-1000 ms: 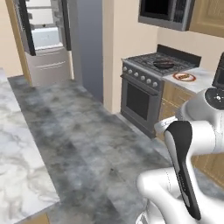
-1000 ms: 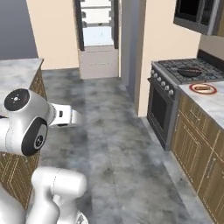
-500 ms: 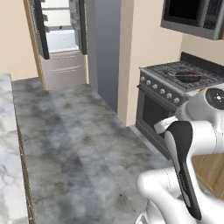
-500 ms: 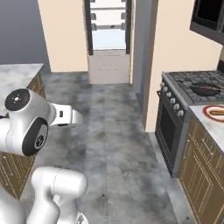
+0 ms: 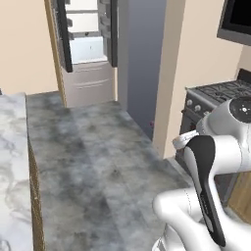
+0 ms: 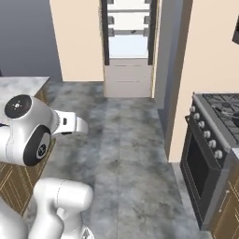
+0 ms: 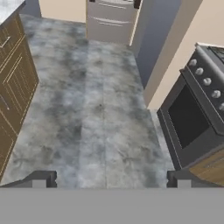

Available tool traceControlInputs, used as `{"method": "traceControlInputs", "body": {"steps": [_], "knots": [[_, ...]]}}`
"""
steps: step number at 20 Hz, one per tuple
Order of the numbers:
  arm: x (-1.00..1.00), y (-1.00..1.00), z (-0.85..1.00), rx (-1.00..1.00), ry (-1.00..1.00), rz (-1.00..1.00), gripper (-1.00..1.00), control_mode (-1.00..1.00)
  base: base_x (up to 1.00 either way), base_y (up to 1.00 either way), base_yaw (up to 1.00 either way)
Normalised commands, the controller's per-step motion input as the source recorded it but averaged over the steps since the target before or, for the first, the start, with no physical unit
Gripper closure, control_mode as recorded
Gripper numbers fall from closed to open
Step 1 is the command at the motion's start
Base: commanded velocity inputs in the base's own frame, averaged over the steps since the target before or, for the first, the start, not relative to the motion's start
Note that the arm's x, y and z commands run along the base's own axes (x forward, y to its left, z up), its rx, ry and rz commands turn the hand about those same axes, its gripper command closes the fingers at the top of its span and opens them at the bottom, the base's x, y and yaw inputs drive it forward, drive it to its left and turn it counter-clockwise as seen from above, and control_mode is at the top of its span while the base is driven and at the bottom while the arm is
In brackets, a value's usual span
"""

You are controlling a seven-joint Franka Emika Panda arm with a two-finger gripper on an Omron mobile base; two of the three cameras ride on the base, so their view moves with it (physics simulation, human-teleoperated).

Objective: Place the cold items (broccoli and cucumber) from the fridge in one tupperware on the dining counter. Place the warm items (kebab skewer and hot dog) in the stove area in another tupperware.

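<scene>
A simulated kitchen with a mottled grey stone floor [image 5: 98, 162] and beige walls. At the far end of the floor stands the fridge [image 6: 128, 46], its two dark doors swung wide, showing pale shelves above a closed lower drawer. What lies on those shelves is too small to tell. To the right of the fridge, past a beige wall corner, is a black stove [image 6: 212, 158] with knobs along its front. To the left of the fridge runs a marble worktop [image 5: 12, 162] over brown wooden cabinets. The tool [image 7: 111, 178] hangs over bare floor, its two dark fingertips [image 7: 40, 179] spread wide apart, holding nothing.
</scene>
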Motion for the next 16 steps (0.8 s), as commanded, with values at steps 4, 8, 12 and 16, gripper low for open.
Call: {"method": "traceControlInputs", "body": {"steps": [4, 8, 12, 16], "knots": [[0.00, 0.00, 0.00, 0.00, 0.00, 0.00, -1.00, 1.00, 1.00, -0.17, 0.15], [0.00, 0.00, 0.00, 0.00, 0.00, 0.00, -1.00, 1.00, 1.00, -0.30, 0.13], [0.00, 0.00, 0.00, 0.00, 0.00, 0.00, -1.00, 1.00, 1.00, -0.38, 0.14], [0.00, 0.00, 0.00, 0.00, 0.00, 0.00, -1.00, 1.00, 1.00, -0.41, 0.14]]}}
